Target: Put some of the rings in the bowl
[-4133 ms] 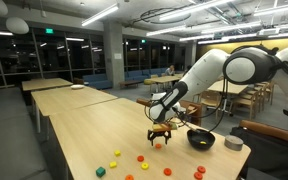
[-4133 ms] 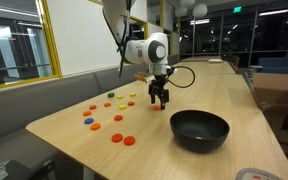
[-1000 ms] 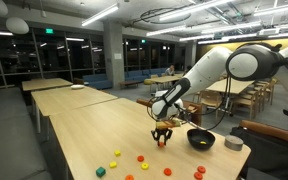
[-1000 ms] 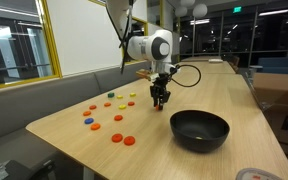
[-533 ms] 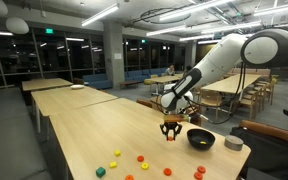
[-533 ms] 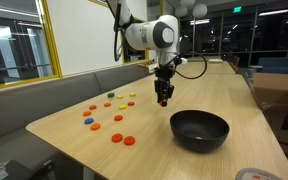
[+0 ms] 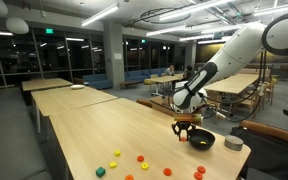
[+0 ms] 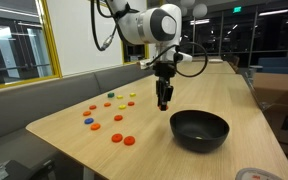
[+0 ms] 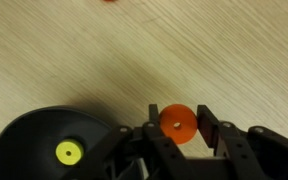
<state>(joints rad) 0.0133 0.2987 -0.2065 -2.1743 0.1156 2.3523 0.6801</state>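
The step in hand looks like the carry: the gripper [image 8: 164, 104] is closed on one orange ring [image 9: 177, 122], pinched between its fingers, and hangs raised above the desk [image 8: 74, 140], just beside the bowl [image 8: 199, 143] but not over it. In the wrist view the ring sits above bare wood, with the black bowl off at the lower left corner. A yellow piece [image 9: 69, 152] lies inside the bowl. The other rings [image 8: 129, 141] are scattered on the desk, well apart from the bowl, near the close edge in an exterior view.

The next move calls for a short sideways shift until the ring is clear of the rim and over the bowl's hollow, then a release. Dropping from lower down would likely keep the light ring from bouncing out.
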